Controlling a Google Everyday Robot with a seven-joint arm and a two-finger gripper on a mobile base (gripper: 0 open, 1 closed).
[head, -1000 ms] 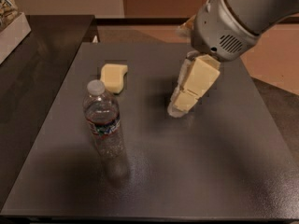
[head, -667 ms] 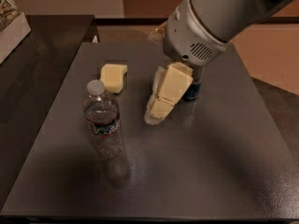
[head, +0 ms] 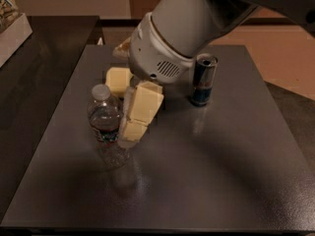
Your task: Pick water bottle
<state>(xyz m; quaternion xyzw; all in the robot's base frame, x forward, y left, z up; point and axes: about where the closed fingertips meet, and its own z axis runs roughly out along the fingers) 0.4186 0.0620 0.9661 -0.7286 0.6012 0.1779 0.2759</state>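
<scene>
The water bottle [head: 105, 127] is a small clear ribbed bottle with a white cap and a red, white and blue label band. It stands upright at the left middle of the dark grey table [head: 221, 171]. My gripper [head: 126, 139] hangs from the large white arm and reaches down from the upper right. Its cream-coloured tip is right beside the bottle's right side at label height, touching it or nearly so. The arm hides part of the table behind it.
A blue-and-silver drink can [head: 202, 80] stands upright right of the arm, at the back of the table. A pale yellow block [head: 117, 79] lies just behind the bottle. A darker counter with a white box [head: 11, 31] runs along the left.
My arm has swung left and nearer, bringing the gripper from beside the can to the bottle's right side. The can is now uncovered. The bottle has not moved.
</scene>
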